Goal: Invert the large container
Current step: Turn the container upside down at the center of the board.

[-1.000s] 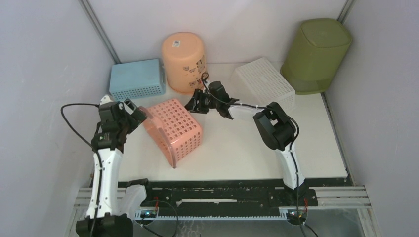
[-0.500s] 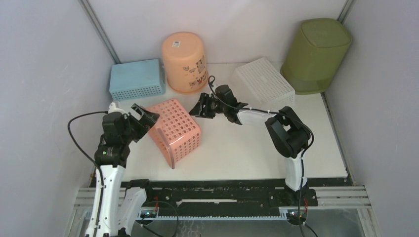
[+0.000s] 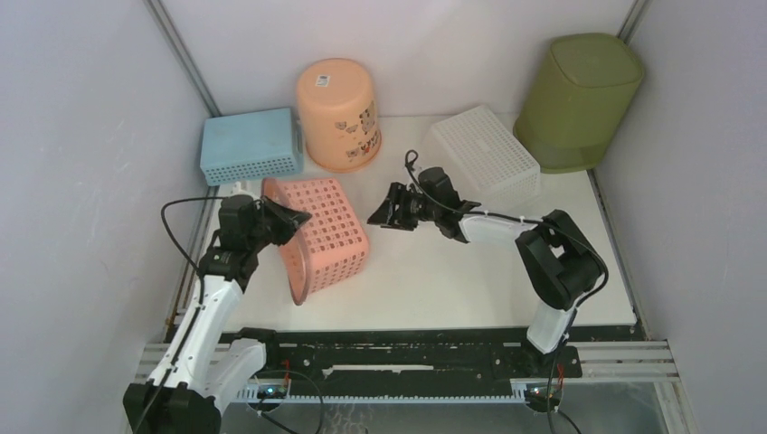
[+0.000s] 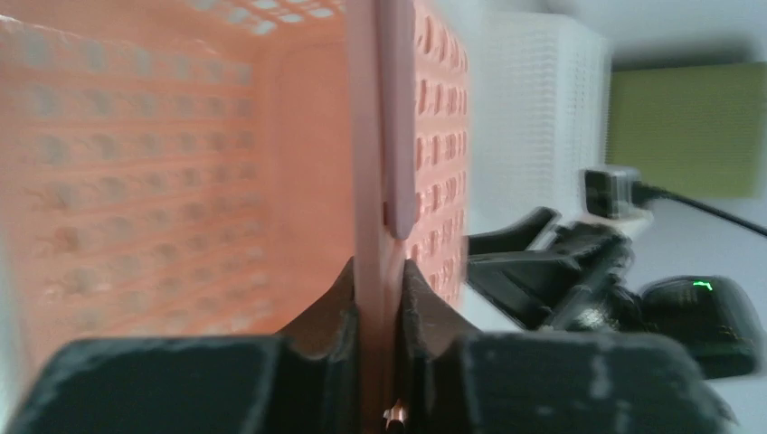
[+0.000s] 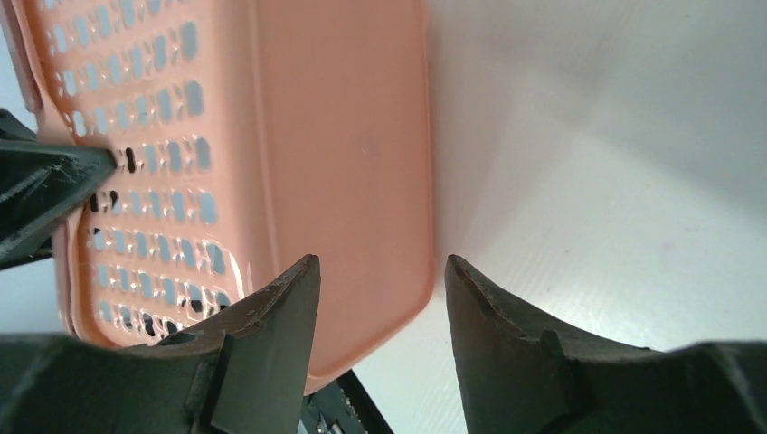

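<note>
left wrist: hand [image 4: 377,276] tight on basket [image 4: 181,172]

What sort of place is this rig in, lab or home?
Probably a lab test cell: bare white walls around a white table, two robot arms bolted to a rail, a green bin and plastic baskets as props.

The overhead camera looks down from behind me over the table [image 3: 470,289]; both wrist cameras sit close, facing the pink basket [image 3: 327,231] all views share; the left glimpses the green bin [image 4: 683,127].
</note>
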`<state>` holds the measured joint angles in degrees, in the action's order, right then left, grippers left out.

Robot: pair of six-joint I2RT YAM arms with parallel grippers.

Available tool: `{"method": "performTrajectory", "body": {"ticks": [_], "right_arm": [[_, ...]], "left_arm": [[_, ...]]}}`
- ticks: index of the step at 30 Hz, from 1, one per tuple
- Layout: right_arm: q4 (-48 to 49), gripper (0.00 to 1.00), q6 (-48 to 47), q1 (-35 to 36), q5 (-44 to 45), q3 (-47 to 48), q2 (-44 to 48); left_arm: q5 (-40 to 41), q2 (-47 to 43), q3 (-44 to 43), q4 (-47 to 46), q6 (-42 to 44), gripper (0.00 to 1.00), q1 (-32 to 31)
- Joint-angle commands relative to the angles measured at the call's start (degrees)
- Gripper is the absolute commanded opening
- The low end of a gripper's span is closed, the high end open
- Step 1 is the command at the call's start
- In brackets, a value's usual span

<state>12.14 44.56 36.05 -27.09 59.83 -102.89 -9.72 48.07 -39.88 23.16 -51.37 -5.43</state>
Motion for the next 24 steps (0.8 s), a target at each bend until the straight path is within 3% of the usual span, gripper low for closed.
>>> {"method": "performTrajectory", "body": {"ticks": [1,9,15,18,24], "right_arm": [[1.04,0.61,-2.45,-1.98,-0.63,-2.17,6.55],[-7.66,0.61,-7.68,-7.80,0.87,-7.64,20.05],[-17.51,0.62,-11.41,-15.09,1.42,-7.87,33.71],[-21.90,0.63,-12.64,-19.38,0.98,-7.53,39.64],[-28.94,0.63,-14.99,-24.17,-0.01,-5.56,45.62]], "left_arm": [[-3.10,2.83,1.13,-10.56,-1.89,0.01,-0.60],[-9.08,7.54,0.87,-23.96,-5.73,0.00,-5.74],[-11.75,15.15,-1.03,-44.28,-14.98,0.00,-15.16],[-12.48,23.40,-1.85,-59.63,-23.38,0.00,-20.14],[-9.30,49.70,-7.02,-106.89,-45.06,0.00,-28.52]]}}
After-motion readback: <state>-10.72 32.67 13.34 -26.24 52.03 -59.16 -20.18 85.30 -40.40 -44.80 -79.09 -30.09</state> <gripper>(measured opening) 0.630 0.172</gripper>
